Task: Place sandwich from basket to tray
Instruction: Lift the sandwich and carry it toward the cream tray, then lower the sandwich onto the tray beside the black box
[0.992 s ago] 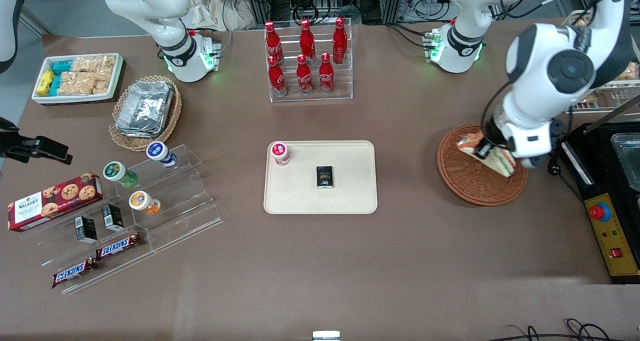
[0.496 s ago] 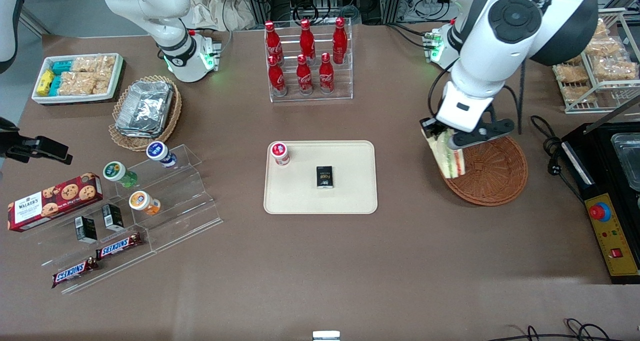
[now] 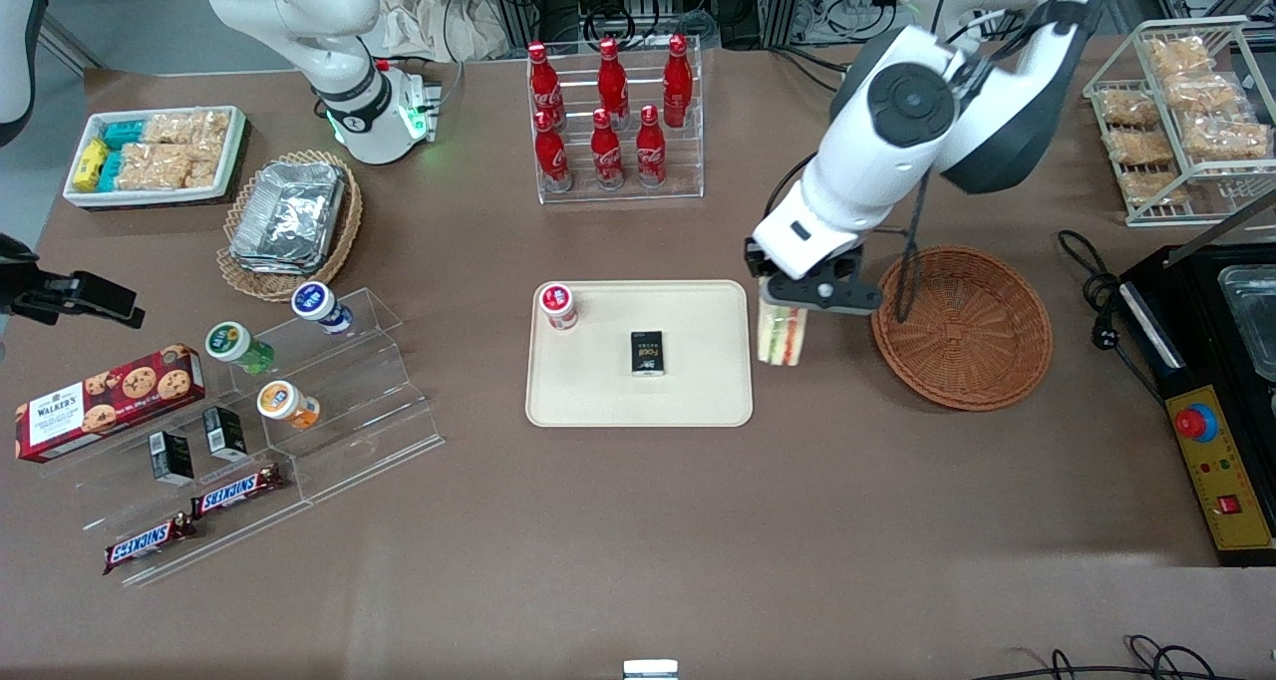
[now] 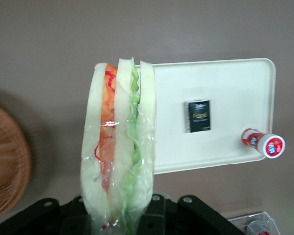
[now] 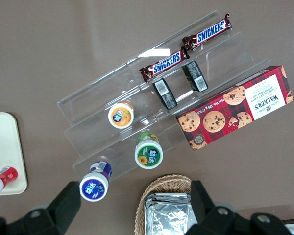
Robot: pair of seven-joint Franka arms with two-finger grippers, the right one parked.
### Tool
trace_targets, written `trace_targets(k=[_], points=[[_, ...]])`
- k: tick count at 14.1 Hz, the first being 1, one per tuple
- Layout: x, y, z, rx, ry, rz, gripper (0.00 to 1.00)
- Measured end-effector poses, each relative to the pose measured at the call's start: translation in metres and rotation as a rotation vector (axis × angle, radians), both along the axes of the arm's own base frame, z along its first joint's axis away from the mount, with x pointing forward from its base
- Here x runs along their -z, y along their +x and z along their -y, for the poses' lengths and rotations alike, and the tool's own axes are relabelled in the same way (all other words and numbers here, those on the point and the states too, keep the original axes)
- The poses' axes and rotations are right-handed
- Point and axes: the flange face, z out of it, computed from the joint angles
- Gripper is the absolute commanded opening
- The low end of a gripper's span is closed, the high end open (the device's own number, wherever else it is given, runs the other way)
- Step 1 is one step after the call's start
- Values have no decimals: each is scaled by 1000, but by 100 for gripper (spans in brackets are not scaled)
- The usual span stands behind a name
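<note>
Front view showed the left arm's gripper (image 3: pixel 788 306) clamped on the wrapped sandwich (image 3: pixel 781 334), hanging long axis downward between the emptied basket (image 3: pixel 987 371) and the tray (image 3: pixel 698 401), just off the tray's rim at the working arm's end.

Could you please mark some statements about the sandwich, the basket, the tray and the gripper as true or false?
1. The gripper holds the sandwich in the air. True.
2. The sandwich lies in the basket. False: it hangs between the basket and the tray, by the tray's edge.
3. A small black box lies on the tray. True.
4. The red-capped bottle stands outside the tray. False: it is on the tray, in a corner.
5. The basket holds nothing. True.
</note>
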Motion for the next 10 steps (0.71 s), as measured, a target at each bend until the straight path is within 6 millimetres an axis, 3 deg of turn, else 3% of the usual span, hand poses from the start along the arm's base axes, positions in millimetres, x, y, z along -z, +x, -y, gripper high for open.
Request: trace_targets(k=[5, 8, 10], points=[[104, 6, 34, 46, 27, -3, 0], [165, 4, 33, 14, 82, -21, 0], [194, 2, 33, -10, 107, -30, 0]])
